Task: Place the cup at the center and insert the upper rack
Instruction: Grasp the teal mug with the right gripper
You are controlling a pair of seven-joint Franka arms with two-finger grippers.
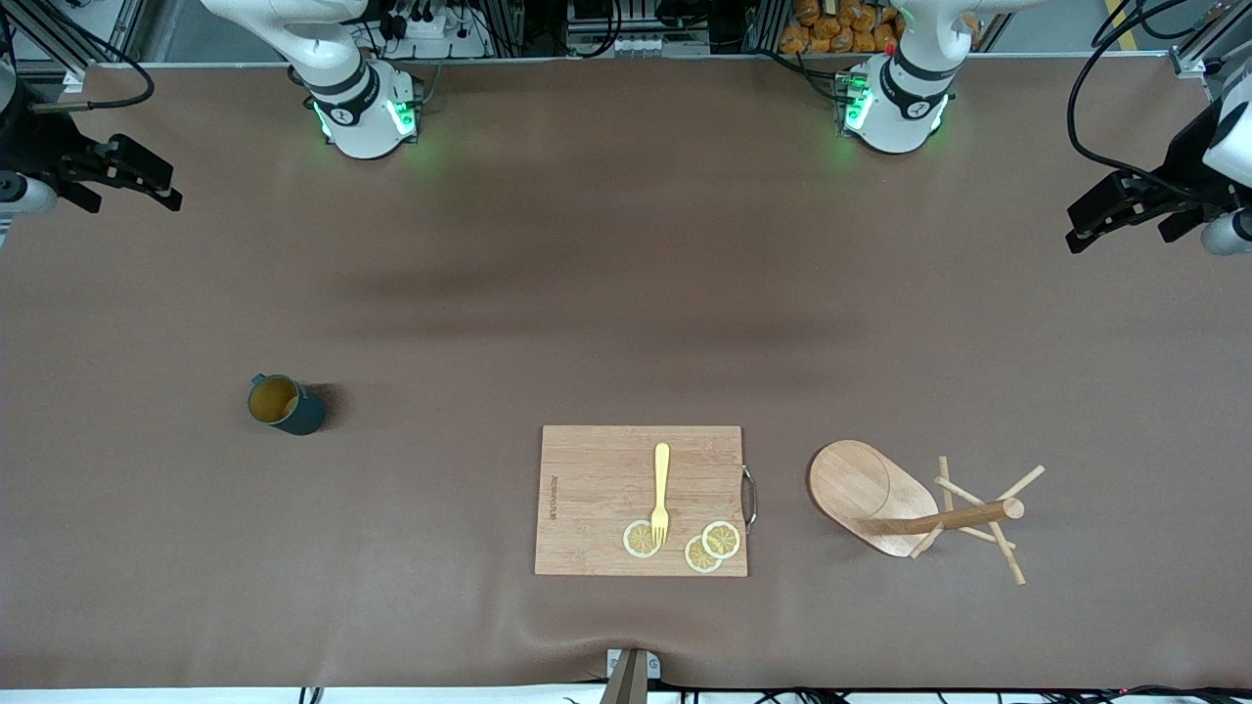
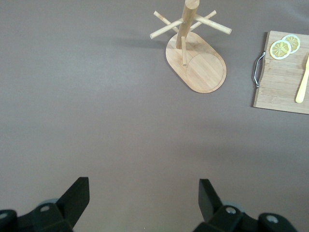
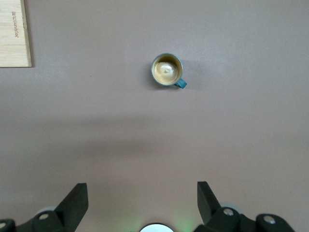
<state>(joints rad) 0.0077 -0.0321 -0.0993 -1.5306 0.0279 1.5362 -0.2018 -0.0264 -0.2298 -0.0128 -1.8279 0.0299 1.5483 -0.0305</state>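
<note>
The cup stands upright on the bench toward the right arm's end, mouth up, its handle projecting from one side. It is well apart from everything else. The mug tree stands on its oval base toward the left arm's end, just beside the cutting board, which carries a yellow fork and three lemon slices.

Both arms wait high at the bench ends. The right gripper hangs over the right arm's end with its fingers spread wide and nothing between them. The left gripper hangs over the left arm's end, likewise fully spread and empty.

The step in hand is judged to be the first reach for the cup; nothing is yet done.

1. Use the right gripper, since the cup is on its side.
2. Descend straight over the cup and close across the rim or wall, keeping the handle clear and outside the fingers.
3. Keep the handle free: it is the part that must later slide onto an upper peg.
4. Set the cup down on bare bench near the centre, farther from the front camera than the cutting board.
5. Avoid tipping the cup on release.
</note>
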